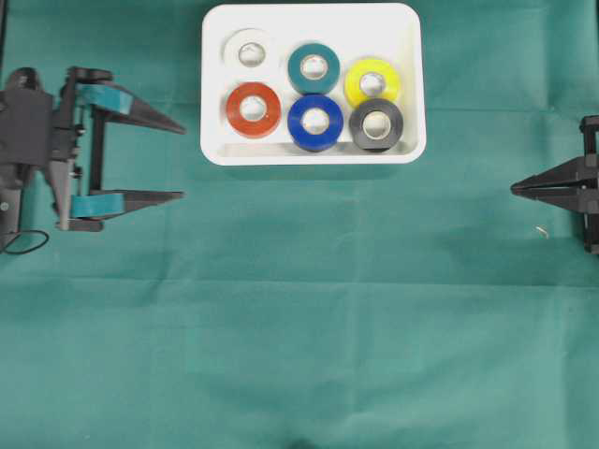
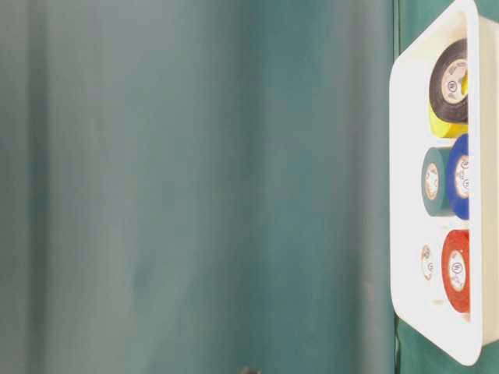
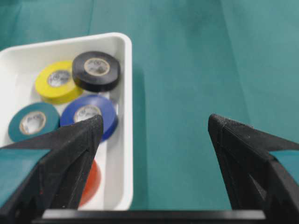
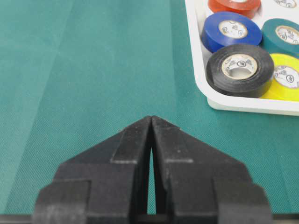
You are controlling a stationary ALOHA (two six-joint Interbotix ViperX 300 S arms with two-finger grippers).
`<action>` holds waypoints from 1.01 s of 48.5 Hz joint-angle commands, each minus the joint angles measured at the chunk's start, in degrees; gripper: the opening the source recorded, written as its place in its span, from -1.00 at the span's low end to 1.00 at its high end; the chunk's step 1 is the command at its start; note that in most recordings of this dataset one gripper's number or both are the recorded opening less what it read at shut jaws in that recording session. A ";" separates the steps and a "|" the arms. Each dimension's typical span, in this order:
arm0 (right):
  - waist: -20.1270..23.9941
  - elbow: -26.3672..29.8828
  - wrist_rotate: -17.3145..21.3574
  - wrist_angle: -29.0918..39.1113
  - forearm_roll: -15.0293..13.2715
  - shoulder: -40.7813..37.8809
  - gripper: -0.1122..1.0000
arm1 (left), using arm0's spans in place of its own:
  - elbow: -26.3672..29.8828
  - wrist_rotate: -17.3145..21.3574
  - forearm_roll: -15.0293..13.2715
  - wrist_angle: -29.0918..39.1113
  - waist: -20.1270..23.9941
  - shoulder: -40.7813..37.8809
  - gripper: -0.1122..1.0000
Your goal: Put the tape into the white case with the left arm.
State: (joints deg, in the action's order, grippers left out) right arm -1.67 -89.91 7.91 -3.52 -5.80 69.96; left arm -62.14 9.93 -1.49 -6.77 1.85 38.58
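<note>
Six rolls of tape already sit inside the white case (image 1: 213,140), and no roll lies loose on the green cloth (image 1: 299,327) that I can see. Starting at the left, my left gripper (image 1: 178,161) hangs with its teal-banded fingers spread wide and nothing between them; the case lies just ahead of my fingertips and off to one side. Nearest me in it are the white roll (image 1: 249,51) and red roll (image 1: 253,108), then the teal roll (image 1: 314,65) and blue roll (image 1: 315,122), with the yellow roll (image 1: 372,82) and black roll (image 1: 376,123) farthest. My right gripper (image 1: 517,189), well apart, has its fingers pressed together. I judge the placing done; what remains is parking my left arm clear.
</note>
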 commanded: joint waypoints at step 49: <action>-0.09 0.53 -0.09 -0.62 -0.09 -0.35 -0.97 | -18.02 -5.80 -0.09 7.29 -0.09 29.36 0.87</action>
State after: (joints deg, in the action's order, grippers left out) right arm -1.67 -90.00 7.91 -3.52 -5.80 69.96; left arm -80.16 4.22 -1.49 0.79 1.76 67.24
